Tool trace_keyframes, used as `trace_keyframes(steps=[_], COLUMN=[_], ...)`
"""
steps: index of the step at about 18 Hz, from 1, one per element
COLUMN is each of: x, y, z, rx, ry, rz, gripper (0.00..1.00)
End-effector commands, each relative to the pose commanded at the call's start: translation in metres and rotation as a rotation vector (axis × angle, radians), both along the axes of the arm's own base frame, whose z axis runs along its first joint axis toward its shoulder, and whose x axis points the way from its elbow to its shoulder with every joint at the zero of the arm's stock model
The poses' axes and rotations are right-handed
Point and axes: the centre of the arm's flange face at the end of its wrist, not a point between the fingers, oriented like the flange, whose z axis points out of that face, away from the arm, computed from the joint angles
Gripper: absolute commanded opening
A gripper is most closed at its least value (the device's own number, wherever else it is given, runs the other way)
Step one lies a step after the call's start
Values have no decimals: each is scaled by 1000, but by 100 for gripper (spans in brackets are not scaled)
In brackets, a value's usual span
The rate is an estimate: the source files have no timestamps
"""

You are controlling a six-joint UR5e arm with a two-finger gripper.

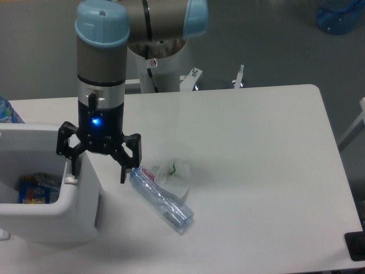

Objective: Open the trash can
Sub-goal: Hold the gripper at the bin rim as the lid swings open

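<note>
Lying just right of the trash can (80,211), a crushed bottle (161,198) sits near the wide-open, empty jaws.

The white table (256,148) carries three items. The trash can (51,211) stands at 8 o'clock. The clear plastic bottle (161,198) lies near centre, touching crumpled white wrapping (178,174) at its 1 o'clock.

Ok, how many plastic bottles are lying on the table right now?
1. The clear crushed bottle lies on the table just right of the trash can, below the open gripper. Anything behind the arm or bin would be hidden.
</note>
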Motion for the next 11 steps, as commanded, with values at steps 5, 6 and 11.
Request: trace_keyframes(steps=[5,6,11], x=[-3,-6,-31], y=[4,5,-7], z=[32,40,42], rx=[48,62,-1], ry=[43,54,165], rz=[-11,-9,-8], gripper=[100,100,100])
